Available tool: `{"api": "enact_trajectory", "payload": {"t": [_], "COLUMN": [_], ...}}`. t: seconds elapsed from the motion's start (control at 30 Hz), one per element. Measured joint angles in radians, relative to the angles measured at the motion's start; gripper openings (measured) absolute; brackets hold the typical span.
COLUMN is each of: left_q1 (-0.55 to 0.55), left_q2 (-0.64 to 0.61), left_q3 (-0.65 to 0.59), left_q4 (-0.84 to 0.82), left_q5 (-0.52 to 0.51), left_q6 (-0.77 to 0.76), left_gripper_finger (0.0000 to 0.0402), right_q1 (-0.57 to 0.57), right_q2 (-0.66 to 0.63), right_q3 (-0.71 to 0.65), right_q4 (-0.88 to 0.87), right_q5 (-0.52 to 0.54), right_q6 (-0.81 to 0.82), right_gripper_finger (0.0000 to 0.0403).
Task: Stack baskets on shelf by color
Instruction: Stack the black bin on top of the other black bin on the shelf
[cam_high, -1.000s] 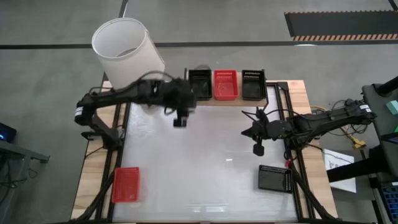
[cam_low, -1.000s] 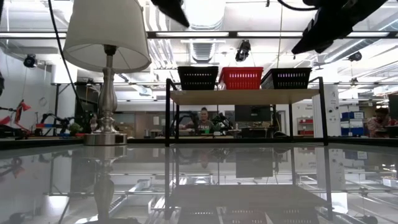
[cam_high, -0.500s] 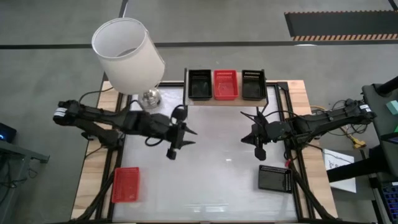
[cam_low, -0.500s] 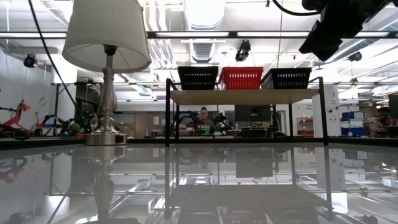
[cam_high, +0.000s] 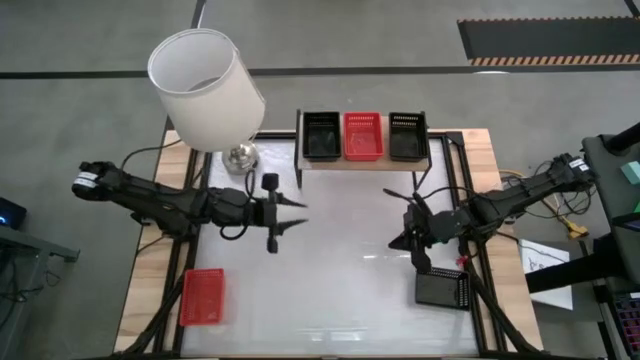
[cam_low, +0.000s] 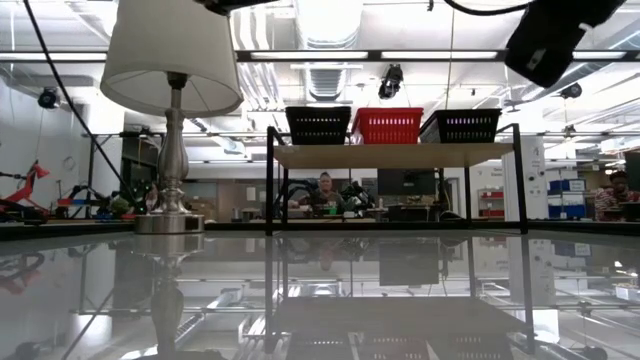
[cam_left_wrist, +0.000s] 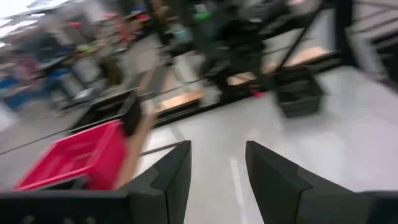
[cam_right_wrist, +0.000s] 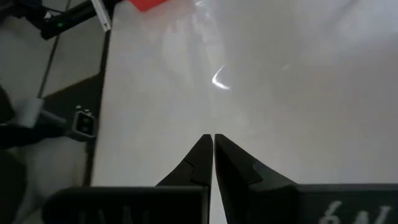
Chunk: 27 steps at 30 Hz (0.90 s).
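At the table's left front corner you find 1 red basket (cam_high: 202, 297), a flat-lying rectangle of perforated plastic, resting on the white top (cam_high: 340, 290) near the light-wood edge. Behind it, at the left rear, stands a lamp (cam_high: 205, 75) with a smooth white cylindrical shade and a polished metal base.

The left gripper (cam_high: 290, 215) hangs over the left-centre of the table, on an arm stretched in from the left edge. Its 2 dark fingers (cam_left_wrist: 171, 174) are spread apart and hold nothing; in the left wrist view they frame bare glossy table.

Along the rear edge, at centre, you see the shelf (cam_high: 363, 160), a narrow light-wood board on thin black metal legs. It carries 3 baskets side by side: a black basket (cam_high: 321, 135) on the left, a red one (cam_high: 363, 135) in the middle, and another black one (cam_high: 407, 135) on the right. All 3 sit upright with flared, perforated walls.

The right gripper (cam_high: 419, 250) is over the right side of the table, just behind a fourth basket (cam_high: 443, 288), black and rectangular, that lies near the right front. In the right wrist view its fingers (cam_right_wrist: 196, 163) are pressed together tip to tip, with nothing between them, pointing at the shiny white surface.
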Motion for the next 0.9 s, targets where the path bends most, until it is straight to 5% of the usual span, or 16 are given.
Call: {"api": "enact_trajectory", "payload": {"t": [0.13,0.5,0.9], "left_q1": [0.002,0.001,0.0], "left_q2": [-0.024,-0.091,-0.128], "left_q3": [-0.004,-0.053,-0.057], "left_q4": [-0.004,-0.005,-0.085], "left_q5": [-0.081,-0.082,-0.081], "left_q6": [0.009,0.004,-0.002], "left_gripper_finger": [0.0136,0.0136,0.0136], "right_q1": [0.057,0.155,0.234], "right_q2": [0.085,0.328,0.567], "right_q3": [0.053,0.162,0.416], "right_q4": [-0.002,-0.03,-0.523], "right_q5": [-0.002,-0.164,-0.306], "right_q6": [0.091,0.588,1.017], "right_gripper_finger": [0.0009,0.0009,0.0009]}}
